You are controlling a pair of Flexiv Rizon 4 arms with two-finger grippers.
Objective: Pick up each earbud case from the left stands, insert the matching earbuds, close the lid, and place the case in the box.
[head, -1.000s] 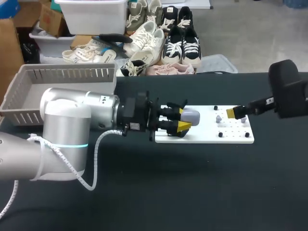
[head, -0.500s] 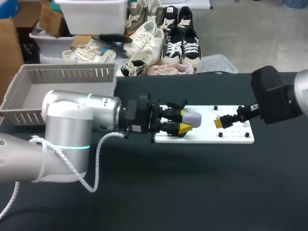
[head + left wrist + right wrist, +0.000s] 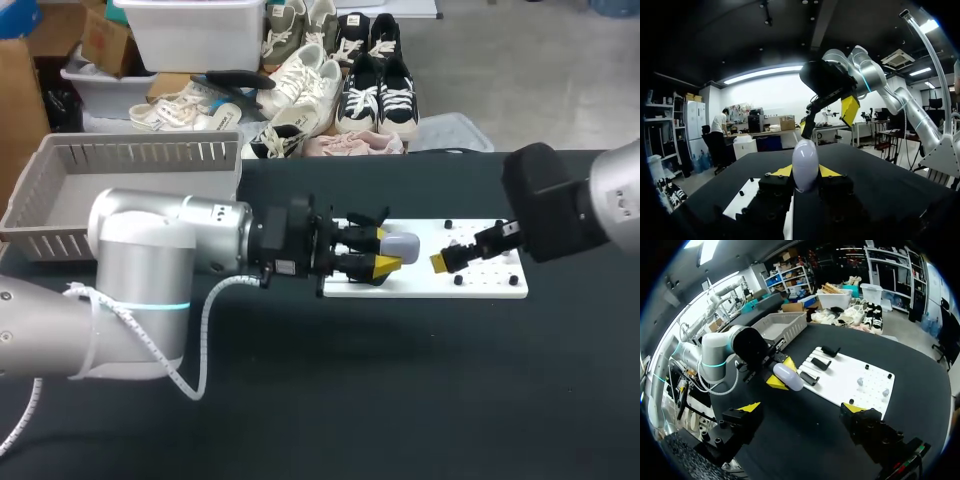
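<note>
Head view: a pale lavender, egg-shaped plastic earbud case [image 3: 399, 245] is held near the middle of the frame, above the left end of a flat white pegboard plate [image 3: 480, 285] that lies on the black counter [image 3: 400, 400]. The case is clamped from two sides by the yellow-tipped left hand [image 3: 383, 252], which enters from the left. The right hand [image 3: 443, 262] is seen just right of the case, apart from it, over the plate.

In the left wrist view the case stands upright between the fingertips and is gripped low on its body. In the right wrist view the right hand's fingers are spread wide, with nothing between them. Two small grey earbuds [image 3: 859, 382] are seated on the plate's pegged end, and short black stands [image 3: 827, 351] sit at the other end. A grey slotted plastic basket [image 3: 60, 205] waits at the upper left of the head view.

The case is judged light, rigid and smooth, so slipping out of the pinch is likely. It is best held across its broad flanks, below the lid seam. The lid appears closed, though the seam cannot be made out clearly. The earbuds are judged tiny and easily dropped.

No label, brand or writing can be read on the case or plate.
</note>
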